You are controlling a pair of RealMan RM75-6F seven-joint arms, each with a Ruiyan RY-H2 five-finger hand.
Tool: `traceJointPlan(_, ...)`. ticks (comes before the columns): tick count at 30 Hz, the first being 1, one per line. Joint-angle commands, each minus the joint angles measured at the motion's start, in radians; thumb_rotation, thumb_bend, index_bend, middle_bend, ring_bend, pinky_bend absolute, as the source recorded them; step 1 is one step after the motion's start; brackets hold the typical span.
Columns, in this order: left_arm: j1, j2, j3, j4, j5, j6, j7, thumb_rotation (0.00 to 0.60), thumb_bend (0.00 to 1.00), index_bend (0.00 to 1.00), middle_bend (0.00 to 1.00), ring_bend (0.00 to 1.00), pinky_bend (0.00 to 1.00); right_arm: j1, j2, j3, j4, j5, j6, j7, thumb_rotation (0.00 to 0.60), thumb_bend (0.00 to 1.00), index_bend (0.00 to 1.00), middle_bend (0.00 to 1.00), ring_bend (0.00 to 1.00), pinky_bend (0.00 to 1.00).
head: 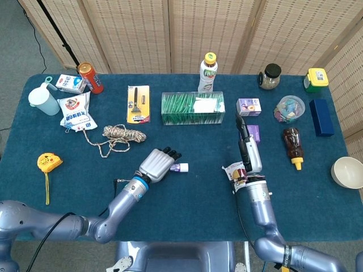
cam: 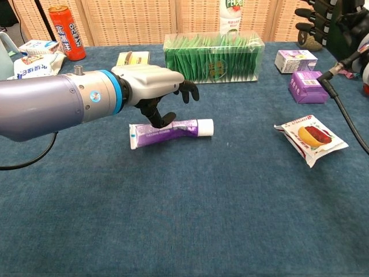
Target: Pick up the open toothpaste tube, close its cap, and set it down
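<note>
Purple and white, the toothpaste tube is seen lying flat on the blue table, its white cap pointing toward the robot's right and seated on the nozzle, so far as can be judged. The left hand is spread just above the tube with its fingers apart and nothing is gripped; whether the thumb touches the tube's upper side cannot be told from the chest view. In the head view the same hand covers most of the tube, and only the cap end shows beyond the fingertips.

The right hand is held high at the far right, well apart from the tube, its fingers extended and nothing held; in the head view it stands edge-on above a snack packet.

The step in hand is judged to be the release. For it to be done well, the left hand should be lifted straight up with the fingers kept wide, so that the tube is not dragged or rolled by a trailing fingertip. Sideways motion toward the green sachet box or the rope should be avoided until the hand is well above the table.
</note>
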Motion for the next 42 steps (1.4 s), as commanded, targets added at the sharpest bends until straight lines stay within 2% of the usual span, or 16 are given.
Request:
traceJointPlan(1, 0.008, 0.033, -0.005, -0.031, -0.012, 0.008, -0.007, 0.6, 0.56, 0.1, 0.16, 0.09, 0.33, -0.004, 0.014, -0.002, 0.001, -0.002, 0.0, 0.0, 0.0, 0.0, 0.0, 0.0, 0.0, 0.0)
traceJointPlan(7, 0.064, 0.133, 0.0, -0.12, 0.04, 0.069, -0.055, 0.6, 0.56, 0.08, 0.14, 0.06, 0.3, -0.01, 0.051, -0.016, 0.011, -0.017, 0.0, -0.024, 0.0, 0.0, 0.0, 0.0, 0.0, 0.0)
traceJointPlan(10, 0.105, 0.196, 0.011, -0.169, 0.084, 0.114, -0.079, 0.6, 0.56, 0.09, 0.14, 0.07, 0.3, -0.016, 0.074, -0.025, 0.022, -0.021, -0.002, -0.04, 0.046, 0.0, 0.0, 0.0, 0.0, 0.0)
traceJointPlan(15, 0.186, 0.314, 0.036, -0.243, 0.142, 0.186, -0.129, 0.6, 0.56, 0.16, 0.15, 0.11, 0.3, -0.025, 0.106, -0.047, 0.048, -0.037, 0.007, -0.088, 0.261, 0.0, 0.0, 0.0, 0.0, 0.0)
traceJointPlan(18, 0.227, 0.374, 0.049, -0.272, 0.159, 0.201, -0.168, 0.6, 0.56, 0.19, 0.17, 0.15, 0.3, -0.028, 0.125, -0.059, 0.056, -0.048, 0.01, -0.116, 0.35, 0.0, 0.0, 0.0, 0.0, 0.0)
traceJointPlan(21, 0.273, 0.421, 0.058, -0.287, 0.191, 0.233, -0.21, 0.6, 0.56, 0.22, 0.21, 0.19, 0.3, -0.029, 0.144, -0.072, 0.06, -0.058, 0.006, -0.144, 0.467, 0.0, 0.0, 0.0, 0.0, 0.0)
traceJointPlan(24, 0.334, 0.467, 0.077, -0.297, 0.259, 0.285, -0.259, 0.6, 0.56, 0.26, 0.25, 0.23, 0.3, -0.034, 0.179, -0.091, 0.052, -0.066, -0.007, -0.167, 0.562, 0.0, 0.0, 0.0, 0.0, 0.0)
traceJointPlan(26, 0.38, 0.491, 0.09, -0.299, 0.301, 0.327, -0.295, 0.6, 0.56, 0.29, 0.28, 0.25, 0.31, -0.044, 0.201, -0.099, 0.046, -0.063, -0.006, -0.181, 0.596, 0.0, 0.0, 0.0, 0.0, 0.0)
traceJointPlan(30, 0.453, 0.526, 0.11, -0.294, 0.371, 0.388, -0.354, 0.6, 0.56, 0.36, 0.33, 0.31, 0.36, -0.059, 0.227, -0.119, 0.044, -0.064, 0.002, -0.213, 0.6, 0.0, 0.03, 0.0, 0.0, 0.0)
traceJointPlan(34, 0.516, 0.547, 0.13, -0.274, 0.432, 0.438, -0.397, 0.6, 0.56, 0.39, 0.36, 0.33, 0.36, -0.071, 0.245, -0.132, 0.038, -0.06, 0.004, -0.226, 0.6, 0.03, 0.09, 0.0, 0.0, 0.0)
traceJointPlan(42, 0.665, 0.553, 0.167, -0.205, 0.499, 0.542, -0.5, 0.6, 0.56, 0.39, 0.37, 0.32, 0.36, -0.106, 0.297, -0.188, 0.048, -0.086, 0.042, -0.377, 0.6, 0.04, 0.1, 0.0, 0.0, 0.0)
